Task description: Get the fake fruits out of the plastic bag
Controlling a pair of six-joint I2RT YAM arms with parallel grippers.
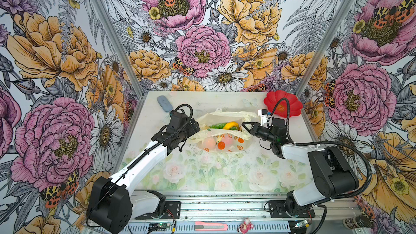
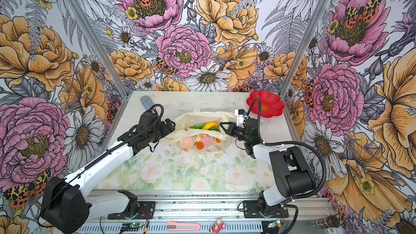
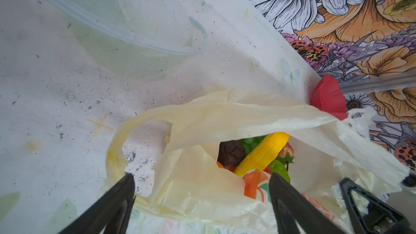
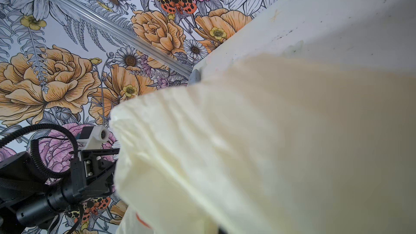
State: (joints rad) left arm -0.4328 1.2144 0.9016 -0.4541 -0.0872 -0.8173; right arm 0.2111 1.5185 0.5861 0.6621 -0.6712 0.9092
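Right wrist view: plastic bag blocks most; red plate nr.

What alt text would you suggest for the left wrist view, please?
A pale-yellow plastic bag gapes open on the table, showing a yellow banana, green grapes and a dark brown piece inside. The left pincer stands wide open at the bag's mouth; a red plate peeks from behind.

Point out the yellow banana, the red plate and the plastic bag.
yellow banana (image 3: 263, 153): left wrist view, middle of its body.
red plate (image 1: 296, 106): a top view, bare outer petal.
plastic bag (image 1: 225, 117): a top view, upper flap.
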